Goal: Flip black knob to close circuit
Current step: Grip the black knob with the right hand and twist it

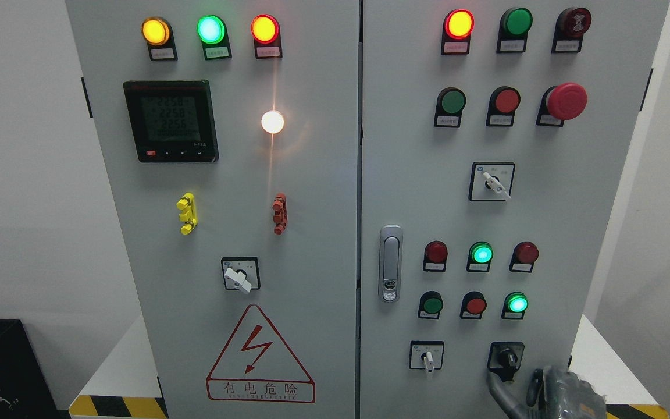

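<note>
The black knob [506, 356] sits low on the cabinet's [312, 174] right door, beside a white switch [427, 358]. The right hand [547, 393] rises from the bottom edge, one finger [496, 390] touching the knob's underside; whether it grips cannot be told

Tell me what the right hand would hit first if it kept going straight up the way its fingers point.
Probably the black rotary knob at the grey cabinet's lower right: the right hand's dark finger reaches up just beneath it. Depth is unclear, so contact cannot be confirmed.
</note>
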`<state>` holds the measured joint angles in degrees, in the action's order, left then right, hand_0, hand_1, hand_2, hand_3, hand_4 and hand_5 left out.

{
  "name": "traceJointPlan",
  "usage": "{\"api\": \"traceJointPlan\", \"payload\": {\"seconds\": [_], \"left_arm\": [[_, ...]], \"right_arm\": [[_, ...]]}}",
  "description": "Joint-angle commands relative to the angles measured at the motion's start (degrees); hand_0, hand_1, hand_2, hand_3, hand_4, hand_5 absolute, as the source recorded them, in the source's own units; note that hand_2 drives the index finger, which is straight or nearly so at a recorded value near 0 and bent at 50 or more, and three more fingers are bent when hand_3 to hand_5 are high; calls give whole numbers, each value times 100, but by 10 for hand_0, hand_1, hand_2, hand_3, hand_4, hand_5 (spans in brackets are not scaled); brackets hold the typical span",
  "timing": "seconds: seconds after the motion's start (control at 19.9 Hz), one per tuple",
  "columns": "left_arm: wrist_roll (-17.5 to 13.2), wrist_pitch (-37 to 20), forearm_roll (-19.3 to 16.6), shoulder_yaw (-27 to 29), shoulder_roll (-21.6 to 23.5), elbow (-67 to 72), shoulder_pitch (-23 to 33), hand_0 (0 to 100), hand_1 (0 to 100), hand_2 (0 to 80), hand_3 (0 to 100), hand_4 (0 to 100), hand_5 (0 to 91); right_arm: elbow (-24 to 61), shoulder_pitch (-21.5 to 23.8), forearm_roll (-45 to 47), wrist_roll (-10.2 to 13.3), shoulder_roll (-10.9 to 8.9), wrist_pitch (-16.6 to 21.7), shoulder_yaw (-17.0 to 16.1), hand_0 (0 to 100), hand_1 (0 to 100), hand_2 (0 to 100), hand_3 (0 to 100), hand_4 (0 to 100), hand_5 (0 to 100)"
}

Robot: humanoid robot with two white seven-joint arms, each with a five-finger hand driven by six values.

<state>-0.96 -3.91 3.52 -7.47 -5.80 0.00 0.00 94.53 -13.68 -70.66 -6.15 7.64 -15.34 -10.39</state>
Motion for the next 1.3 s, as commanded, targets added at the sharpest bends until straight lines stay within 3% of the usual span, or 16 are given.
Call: {"api": "traceJointPlan", "payload": {"seconds": [0.0,1.25], "left_arm": [[0,-4,0,0,0,-132,123,120,556,0,0,0,0],[0,-4,0,0,0,-132,123,120,556,0,0,0,0]], "right_arm": [[-23,-56,0,0,1,-4,-147,0,126,835,1000,888,974],[-93,-100,79,0,-8,5,-455,0,124,836,1000,888,972]]}}
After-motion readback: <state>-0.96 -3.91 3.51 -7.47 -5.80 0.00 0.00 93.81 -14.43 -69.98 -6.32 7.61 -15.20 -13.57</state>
